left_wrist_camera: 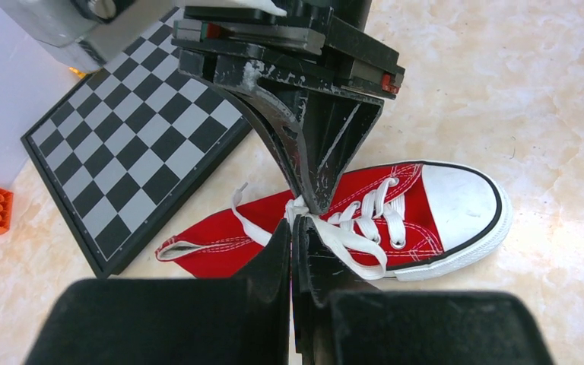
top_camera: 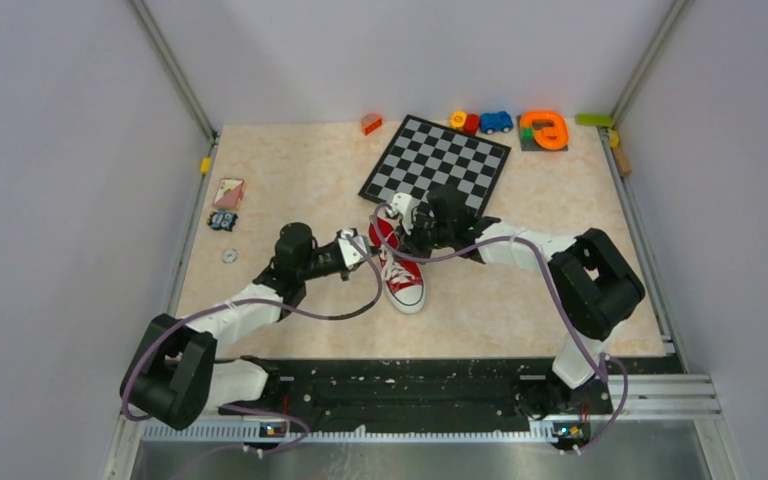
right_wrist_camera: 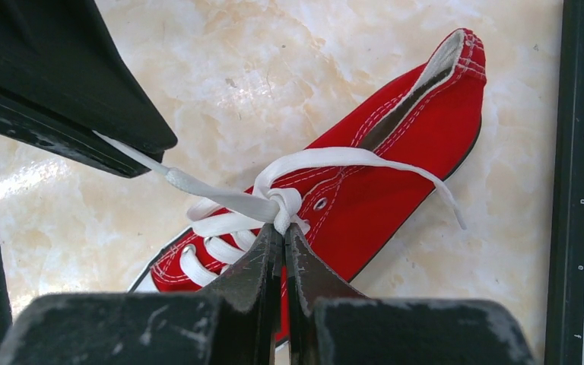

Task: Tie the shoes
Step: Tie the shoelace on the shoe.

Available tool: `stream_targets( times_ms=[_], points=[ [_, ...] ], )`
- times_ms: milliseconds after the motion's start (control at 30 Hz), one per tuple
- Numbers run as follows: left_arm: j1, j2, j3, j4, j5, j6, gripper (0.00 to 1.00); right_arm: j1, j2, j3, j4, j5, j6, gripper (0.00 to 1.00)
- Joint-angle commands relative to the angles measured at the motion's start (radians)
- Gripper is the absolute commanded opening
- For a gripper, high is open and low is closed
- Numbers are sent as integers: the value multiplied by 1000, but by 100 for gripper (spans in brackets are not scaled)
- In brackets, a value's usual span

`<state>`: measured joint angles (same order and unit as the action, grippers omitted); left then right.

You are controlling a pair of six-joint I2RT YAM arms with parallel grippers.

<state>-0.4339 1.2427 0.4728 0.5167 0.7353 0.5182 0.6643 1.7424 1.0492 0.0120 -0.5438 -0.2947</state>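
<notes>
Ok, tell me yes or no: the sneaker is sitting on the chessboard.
No: in the top view the red sneaker lies on the marbled tabletop, just in front of the chessboard, not on it.

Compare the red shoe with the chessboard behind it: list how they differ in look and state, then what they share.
The shoe is red with white laces; the chessboard is black-and-white squares. The shoe is long and rounded; the chessboard is a flat square. The shoe's laces are pinched by the left gripper and the right gripper; no gripper holds the chessboard. Both lie on the table.
</notes>
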Motion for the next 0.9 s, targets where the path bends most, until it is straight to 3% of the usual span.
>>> stream_targets(
  times_ms=[0, 867],
  points=[
    [-1, -58, -1, 7, -12, -17, 0, -9, -2, 39, 14, -2, -13, 0],
    [2, -173, 39, -73, -119, -55, 0, -11, 5, 38, 10, -15, -12, 0]
  ],
)
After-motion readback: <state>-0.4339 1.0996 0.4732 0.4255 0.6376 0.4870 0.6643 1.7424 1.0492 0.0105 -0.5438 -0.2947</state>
